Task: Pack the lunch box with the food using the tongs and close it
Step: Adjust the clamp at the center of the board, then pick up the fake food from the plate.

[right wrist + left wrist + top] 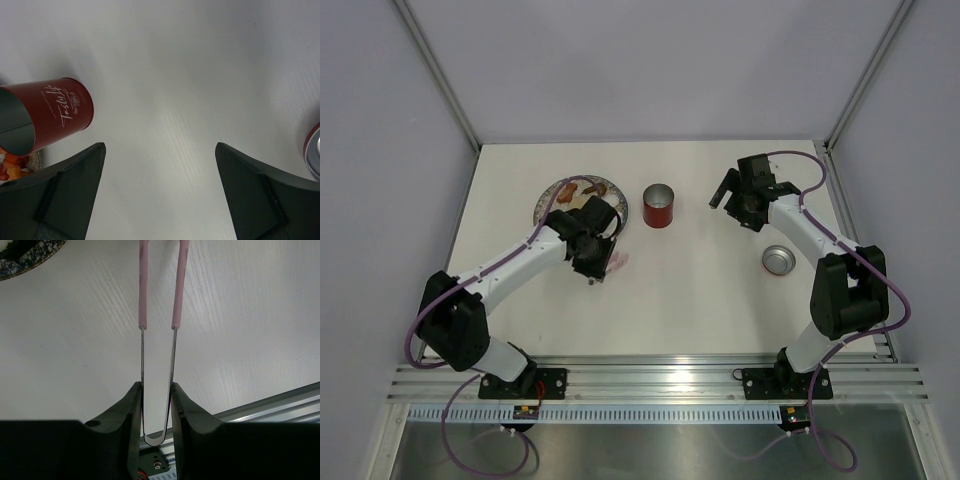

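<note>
Left gripper (pixel 157 412) has the tongs (pixel 179 290) pinched near their joined end. Its fingers (pixel 131 422) press one on each arm, so the jaws are only partly closed and the pink arms run nearly parallel with a narrow gap between them. The tongs stick straight out ahead of it over the white table (pixel 250 330), with nothing between the arms as far as the wrist view shows; the tips run out of frame.

The plate (pixel 548 196) sits just ahead and left of that gripper, and the food (pixel 588 188) is still on it.

The box (pixel 658 205) stands upright and open to the right of the left gripper, near the plate. It's off to the left of the right gripper (pixel 721 190), well apart from it.

Right gripper has its jaws spread wide and is holding nothing. The lid (pixel 778 260) lies silver side up back behind it, beside its own arm.
</note>
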